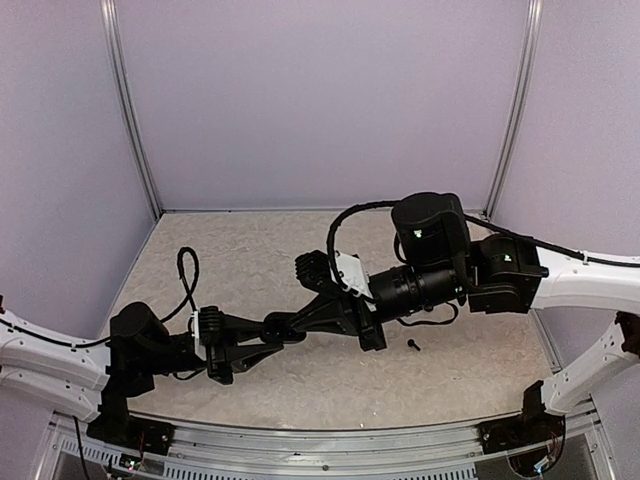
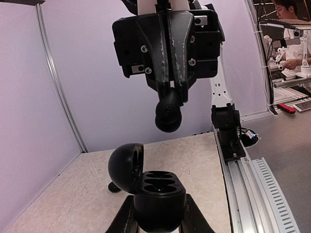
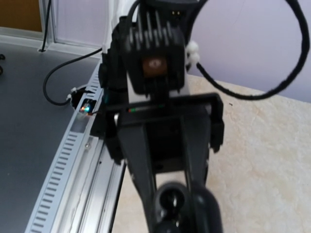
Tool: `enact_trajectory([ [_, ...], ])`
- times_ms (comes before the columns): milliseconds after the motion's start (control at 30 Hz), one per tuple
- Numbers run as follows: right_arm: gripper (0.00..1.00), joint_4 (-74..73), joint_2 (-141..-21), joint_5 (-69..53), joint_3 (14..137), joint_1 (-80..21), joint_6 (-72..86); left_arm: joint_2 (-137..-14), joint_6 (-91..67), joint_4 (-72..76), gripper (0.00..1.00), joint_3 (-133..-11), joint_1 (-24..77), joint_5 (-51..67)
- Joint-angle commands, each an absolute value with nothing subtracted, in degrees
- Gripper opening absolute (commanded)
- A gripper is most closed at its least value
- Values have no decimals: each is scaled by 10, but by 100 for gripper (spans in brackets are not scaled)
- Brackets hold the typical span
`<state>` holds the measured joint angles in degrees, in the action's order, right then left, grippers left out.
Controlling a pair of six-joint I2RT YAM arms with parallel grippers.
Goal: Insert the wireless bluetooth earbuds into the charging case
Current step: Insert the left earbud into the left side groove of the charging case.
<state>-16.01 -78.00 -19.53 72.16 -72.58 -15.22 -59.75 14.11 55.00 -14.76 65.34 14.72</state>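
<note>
My left gripper [image 2: 159,217] is shut on the charging case [image 2: 159,194], a glossy black case held upright with its lid [image 2: 124,167] swung open to the left and its sockets showing. My right gripper [image 2: 169,104] hangs just above the case, shut on one small black earbud [image 2: 167,116] with a gap below it. The second earbud [image 1: 413,345] lies on the table and also shows behind the lid [image 2: 114,187]. In the top view both grippers meet at the table's middle [image 1: 283,325]. The right wrist view shows the case [image 3: 171,201] blurred; its own fingers are unclear.
The aluminium rail [image 2: 243,184] runs along the table's near edge. Purple walls enclose the beige table [image 1: 260,250] on three sides. A black cable [image 1: 187,275] loops above the left arm.
</note>
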Motion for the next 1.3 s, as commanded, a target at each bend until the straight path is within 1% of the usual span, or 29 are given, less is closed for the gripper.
enact_trajectory([
  [0,0,-155,-799,-182,751,-739,-163,-602,136,571,1,-170,657,153],
  [467,0,-166,-841,-128,776,-754,-180,-605,133,577,1,-167,664,148],
  [967,0,-178,-859,-136,766,-756,-196,-601,132,582,1,-166,665,162],
  [1267,0,-186,-871,-104,766,-756,-192,-598,136,575,1,-169,669,164],
])
